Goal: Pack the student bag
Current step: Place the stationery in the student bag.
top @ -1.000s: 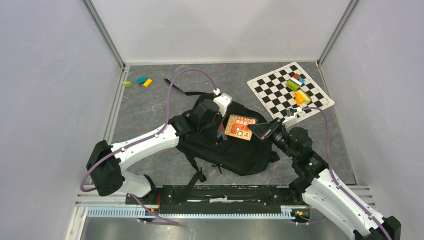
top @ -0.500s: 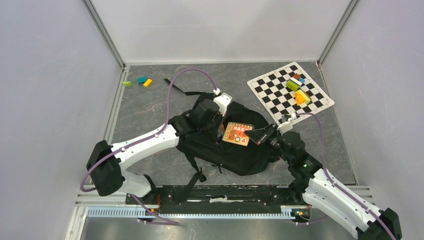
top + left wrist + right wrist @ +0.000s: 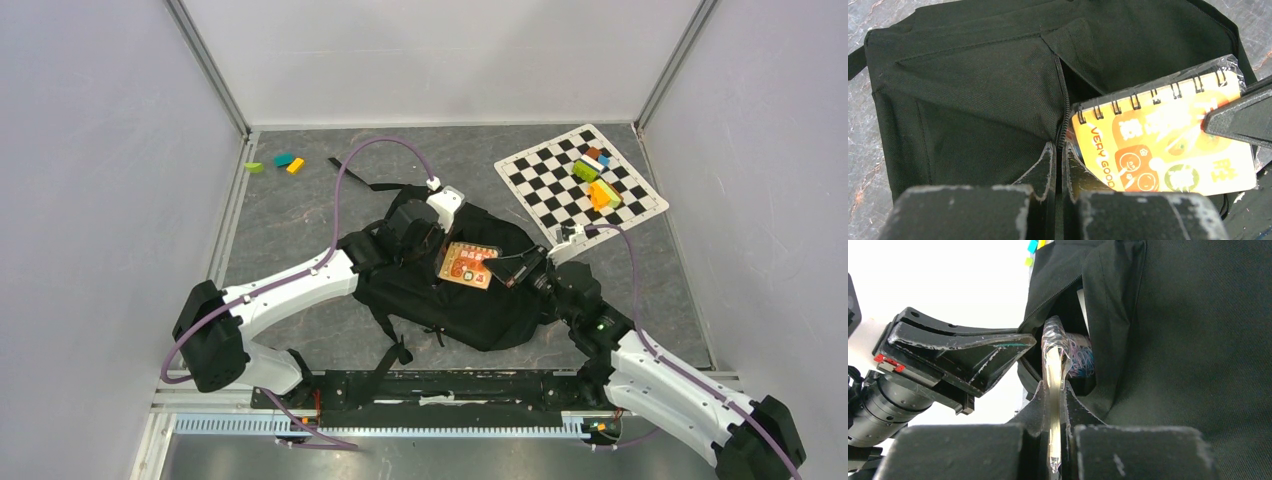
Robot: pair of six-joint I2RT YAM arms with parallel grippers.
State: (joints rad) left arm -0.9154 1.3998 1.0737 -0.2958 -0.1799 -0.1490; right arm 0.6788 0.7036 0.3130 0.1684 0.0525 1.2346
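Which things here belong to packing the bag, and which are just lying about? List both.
In the job:
student bag, open
spiral notebook, at its opening
right end effector, shut on the notebook
left end effector, pinching the bag's zipper edge

Lying about:
checkered mat
coloured blocks on it
three small coloured pieces at the table's far left

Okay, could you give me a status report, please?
Left gripper shut on backpack zipper edge. Right gripper shut on spiral notebook at opening. Coloured item inside.
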